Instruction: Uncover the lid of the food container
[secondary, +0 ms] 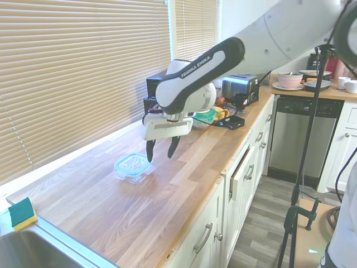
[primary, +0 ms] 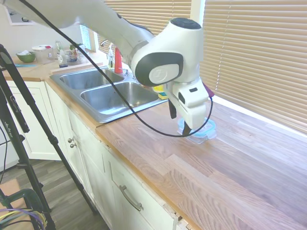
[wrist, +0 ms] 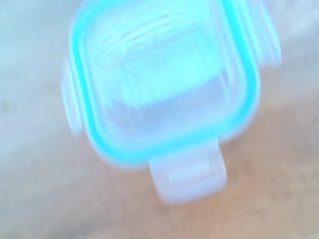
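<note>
Lid (secondary: 133, 162) on food container (secondary: 134, 174) | gripper (secondary: 162, 152) spread, pointing down, just beside

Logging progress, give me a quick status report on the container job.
End effector open, empty, hovering by the lid. Lid on the food container, on the counter. Nothing in the way.

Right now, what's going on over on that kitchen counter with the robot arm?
A white Franka arm is reaching over the wooden countertop toward a small clear food container. Its teal-rimmed lid is on the container, not yet removed. The pincer hangs open just above the lid's edge, gripping nothing. The wrist view looks straight down at the lid, blurred. A yellow-green sponge sits by the sink, away from the action.
</note>
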